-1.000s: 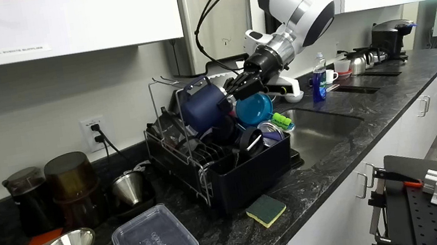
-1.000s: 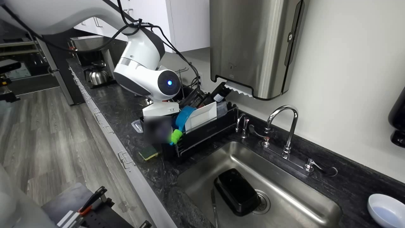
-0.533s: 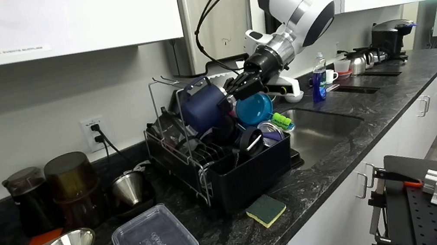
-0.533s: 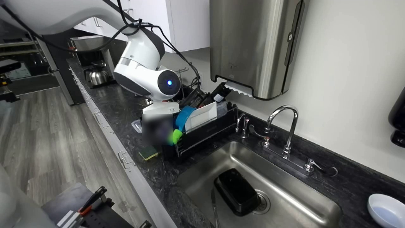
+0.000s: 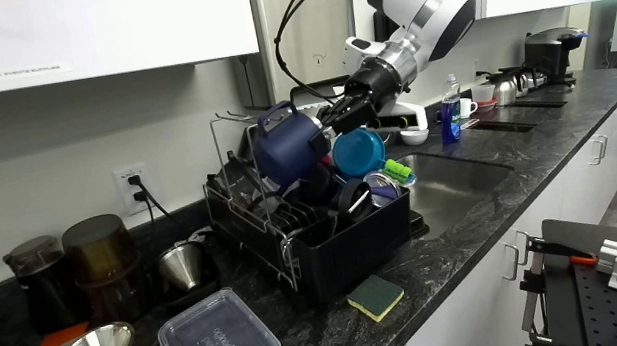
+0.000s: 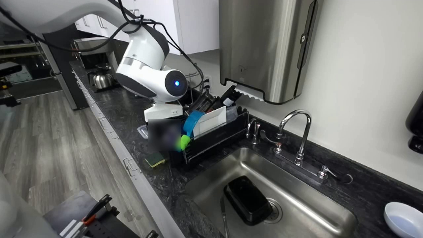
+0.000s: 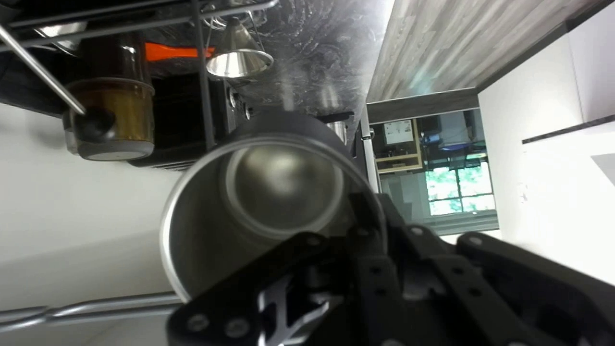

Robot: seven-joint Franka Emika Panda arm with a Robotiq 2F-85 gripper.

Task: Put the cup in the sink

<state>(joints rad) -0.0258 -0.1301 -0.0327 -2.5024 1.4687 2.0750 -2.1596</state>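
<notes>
We judge the grasp done: the gripper (image 7: 376, 206) is clamped on the rim of the blue cup (image 5: 286, 150), one jaw inside and one outside. We see the cup tilted above the dish rack (image 6: 218, 137) but cannot tell whether they touch. The carry to the sink (image 6: 300, 208), right of the rack in both exterior views, and the release remain.

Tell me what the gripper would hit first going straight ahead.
Holding the blue mug by its rim, the gripper would likely push it against the dish rack's wire frame first; depth is unclear.
</notes>
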